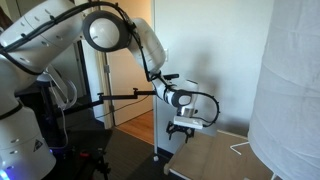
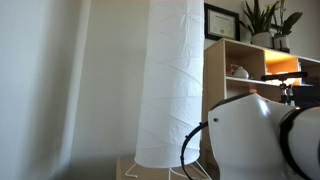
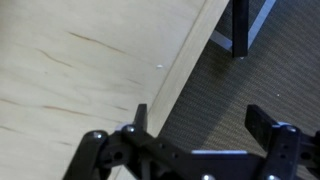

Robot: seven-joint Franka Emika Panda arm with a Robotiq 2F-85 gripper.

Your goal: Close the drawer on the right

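Observation:
The drawer (image 1: 216, 158) is a low, light-tan wooden box with a flat pale top, at the lower right in an exterior view, with a thin white wire piece (image 1: 240, 148) on it. My gripper (image 1: 186, 126) hangs just above its left edge. In the wrist view the pale wooden top (image 3: 80, 70) fills the left, with its pale edge running diagonally. My gripper (image 3: 200, 125) is open and empty. One finger is over the wooden edge, the other over the dark carpet.
A tall white paper lamp (image 1: 290, 80) stands on the drawer's right side and also shows in an exterior view (image 2: 172, 80). A wooden shelf with plants (image 2: 250, 55) is behind. A dark furniture leg (image 3: 240, 30) stands on grey carpet (image 3: 250, 80).

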